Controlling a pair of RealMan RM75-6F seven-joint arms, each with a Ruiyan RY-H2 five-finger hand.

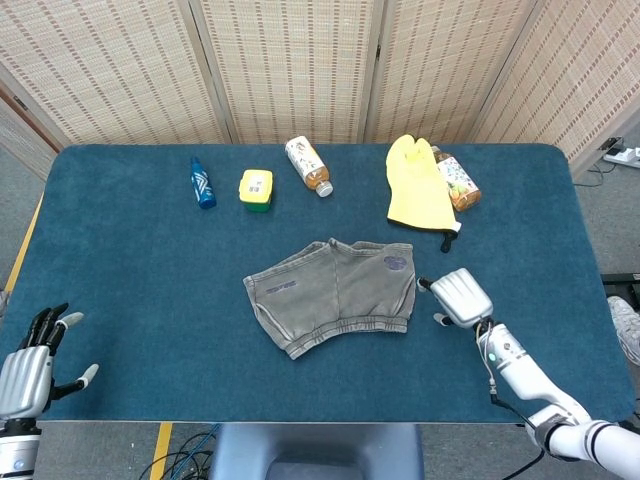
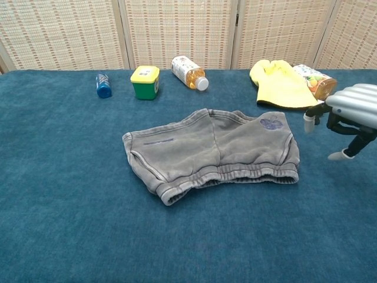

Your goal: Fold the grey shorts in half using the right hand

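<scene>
The grey shorts (image 1: 334, 294) lie spread flat in the middle of the blue table, waistband toward me, with a small purple print near their right side (image 2: 217, 154). My right hand (image 1: 458, 297) hovers just right of the shorts' right edge, fingers apart and holding nothing; the chest view shows it (image 2: 350, 113) at the right border, a short gap from the cloth. My left hand (image 1: 30, 362) hovers open at the table's near left corner and is absent from the chest view.
Along the far edge stand a blue bottle (image 1: 202, 184), a yellow-lidded green tub (image 1: 256, 190), a tea bottle lying down (image 1: 308, 166), a yellow glove (image 1: 418, 187) and a second bottle (image 1: 457, 180) beside it. Blue cloth (image 1: 140, 270) covers the table.
</scene>
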